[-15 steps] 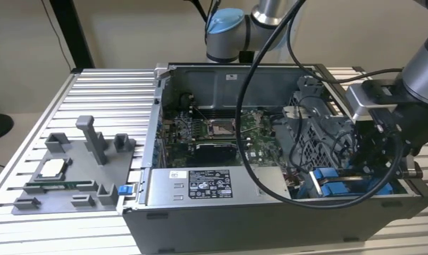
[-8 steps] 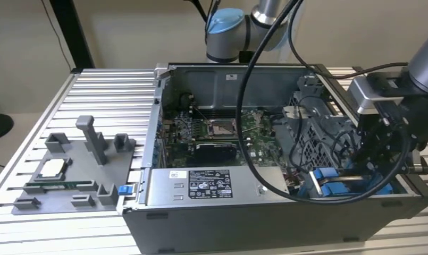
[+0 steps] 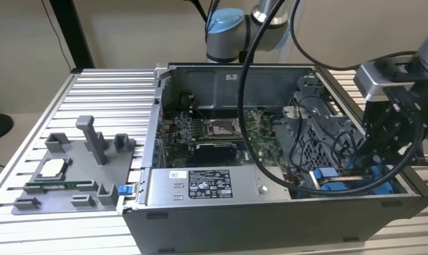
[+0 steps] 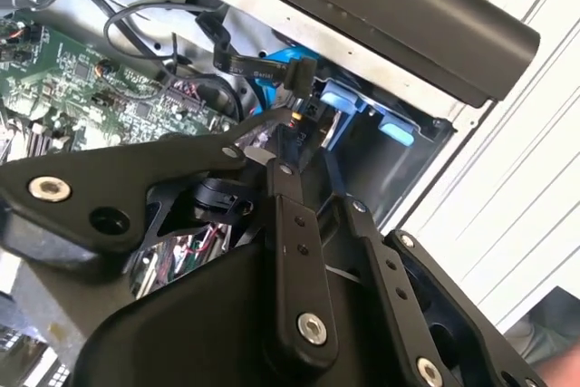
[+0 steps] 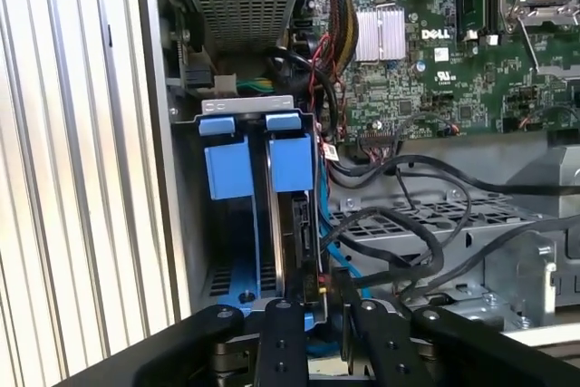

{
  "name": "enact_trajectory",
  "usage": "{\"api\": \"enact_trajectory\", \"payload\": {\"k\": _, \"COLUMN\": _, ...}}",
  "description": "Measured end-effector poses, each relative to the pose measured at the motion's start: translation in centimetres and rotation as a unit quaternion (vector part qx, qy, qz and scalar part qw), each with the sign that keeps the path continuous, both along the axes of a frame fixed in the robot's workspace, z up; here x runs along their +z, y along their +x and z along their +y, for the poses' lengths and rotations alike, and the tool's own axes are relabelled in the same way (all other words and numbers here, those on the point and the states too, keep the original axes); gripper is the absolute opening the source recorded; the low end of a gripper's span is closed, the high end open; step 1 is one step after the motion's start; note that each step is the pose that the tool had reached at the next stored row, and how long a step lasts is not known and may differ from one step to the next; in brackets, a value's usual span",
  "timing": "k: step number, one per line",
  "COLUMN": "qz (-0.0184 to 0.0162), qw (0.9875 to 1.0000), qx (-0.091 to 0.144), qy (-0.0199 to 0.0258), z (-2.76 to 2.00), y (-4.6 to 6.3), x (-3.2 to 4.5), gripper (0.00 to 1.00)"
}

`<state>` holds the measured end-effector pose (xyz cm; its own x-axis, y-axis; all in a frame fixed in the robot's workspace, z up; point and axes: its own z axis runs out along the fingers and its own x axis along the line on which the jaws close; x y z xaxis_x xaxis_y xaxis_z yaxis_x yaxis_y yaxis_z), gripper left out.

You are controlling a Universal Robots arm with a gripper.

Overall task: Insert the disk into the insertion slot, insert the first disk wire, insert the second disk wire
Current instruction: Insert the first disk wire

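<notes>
The disk (image 5: 295, 224) stands edge-on inside the insertion slot (image 5: 245, 102), between the bay's blue plastic fittings (image 5: 227, 169). In the exterior view its blue carrier (image 3: 326, 176) shows in the near corner of the open computer case, towards that view's right. My gripper (image 4: 304, 138) reaches down into that corner (image 3: 370, 159). It looks shut on a disk wire connector (image 5: 324, 291) with red and yellow leads, held against the disk's end. A black flat disk wire (image 4: 272, 68) ends at the disk just beyond the fingertips (image 4: 288, 178).
Loose black cables (image 5: 408, 224) and a blue cable (image 5: 343, 256) cross the perforated cage beside the slot. The motherboard (image 3: 214, 133) and grey power-supply box (image 3: 207, 186) fill the case. A grey fixture tray (image 3: 72, 170) lies on the ribbed table at the exterior view's left.
</notes>
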<state>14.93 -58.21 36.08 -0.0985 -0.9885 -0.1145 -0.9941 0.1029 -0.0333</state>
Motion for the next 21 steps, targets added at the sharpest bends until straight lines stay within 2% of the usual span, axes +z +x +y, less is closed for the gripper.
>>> {"api": "enact_trajectory", "payload": {"k": 3, "qz": 0.0, "qw": 1.0, "qx": 0.0, "qy": -0.0005, "z": 0.0, "y": 0.0, "x": 0.78, "gripper": 1.0}}
{"api": "enact_trajectory", "payload": {"k": 5, "qz": 0.0, "qw": 1.0, "qx": 0.0, "qy": -0.0007, "z": 0.0, "y": 0.0, "x": 1.02, "gripper": 1.0}}
{"api": "enact_trajectory", "payload": {"k": 21, "qz": 0.0, "qw": 1.0, "qx": 0.0, "qy": -0.0008, "z": 0.0, "y": 0.0, "x": 1.02, "gripper": 1.0}}
